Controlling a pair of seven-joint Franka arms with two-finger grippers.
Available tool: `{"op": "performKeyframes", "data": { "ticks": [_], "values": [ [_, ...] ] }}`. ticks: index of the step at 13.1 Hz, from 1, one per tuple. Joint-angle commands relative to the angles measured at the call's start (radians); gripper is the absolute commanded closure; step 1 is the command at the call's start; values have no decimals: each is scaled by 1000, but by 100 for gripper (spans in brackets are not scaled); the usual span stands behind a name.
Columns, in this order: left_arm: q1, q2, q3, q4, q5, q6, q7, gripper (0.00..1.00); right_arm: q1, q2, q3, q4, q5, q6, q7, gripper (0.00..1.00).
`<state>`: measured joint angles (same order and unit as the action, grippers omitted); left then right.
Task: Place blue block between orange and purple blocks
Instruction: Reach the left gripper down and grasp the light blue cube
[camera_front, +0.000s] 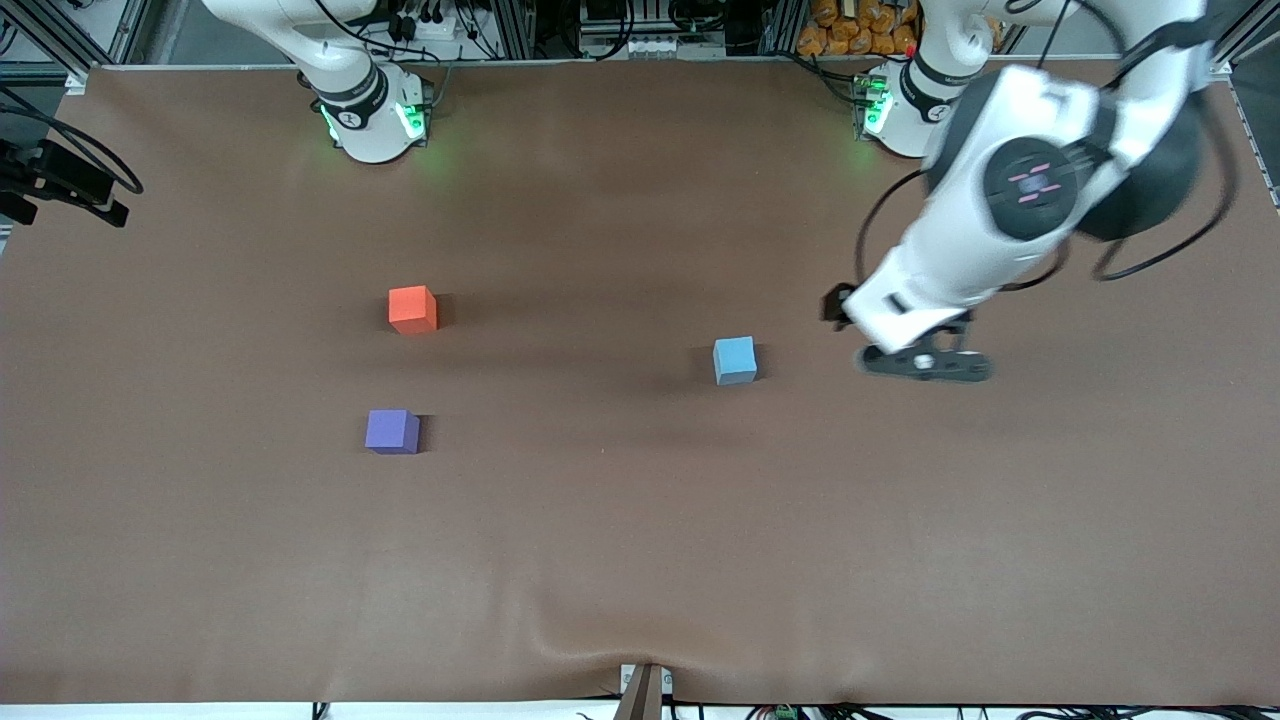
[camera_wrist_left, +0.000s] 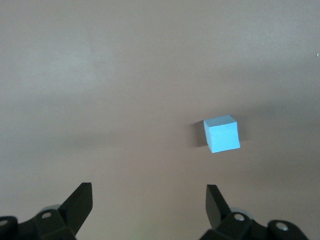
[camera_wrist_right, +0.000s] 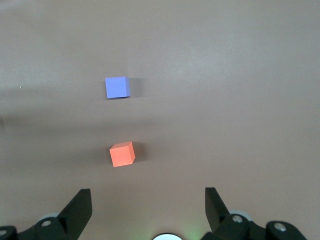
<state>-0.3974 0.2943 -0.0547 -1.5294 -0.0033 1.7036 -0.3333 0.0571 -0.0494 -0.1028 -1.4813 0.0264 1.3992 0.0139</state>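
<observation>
A: Blue block (camera_front: 735, 360) first. Where is it?

B: Right of centre in the front view, flat on the brown table (camera_front: 640, 560), nothing touching it. Not yet picked up.

A: And the pair it goes between?

B: Orange block (camera_front: 412, 309) and purple block (camera_front: 392, 431), left of centre in the front view, orange higher, purple lower and nearer the camera. They sit apart with bare cloth between them (looks wide enough for one cube, judging by eye). That gap is the target, so blue has to travel toward the right arm's end of the table.

A: Left gripper?

B: Left gripper (camera_front: 925, 362) hangs over the table at the right of the front view, beside the blue block, toward the left arm's end. Fingers spread wide, holding nothing. In the left wrist view the cube shows ahead of the two black fingertips (camera_wrist_left: 80, 202), off to one side, so it probably needs to line up before dropping down.

A: Why open?

B: Likely set up for the grasp: wide jaws clear the cube's faces.

A: Right gripper?

B: Right gripper (camera_wrist_right: 148, 202) is fully open too, empty. The arm waits; its base shows at the upper left of the front view, its gripper at the left edge. Its wrist view looks down at orange and purple, both untouched.
</observation>
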Motion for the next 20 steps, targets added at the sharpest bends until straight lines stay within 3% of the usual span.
{"op": "performKeyframes", "data": {
  "ticks": [1, 10, 15, 20],
  "values": [
    [-20, 29, 4, 14, 0, 20, -55, 0, 4, 6, -3, 18, 7, -6, 14, 0],
    [-164, 147, 6, -245, 2, 447, -553, 0, 4, 6, -3, 18, 7, -8, 14, 0],
    [-182, 212, 6, -321, 3, 629, -587, 0, 4, 6, -3, 18, 7, -8, 14, 0],
    [-196, 253, 4, -319, 3, 674, -599, 0, 3, 6, -3, 18, 7, -8, 14, 0]
  ]
}}
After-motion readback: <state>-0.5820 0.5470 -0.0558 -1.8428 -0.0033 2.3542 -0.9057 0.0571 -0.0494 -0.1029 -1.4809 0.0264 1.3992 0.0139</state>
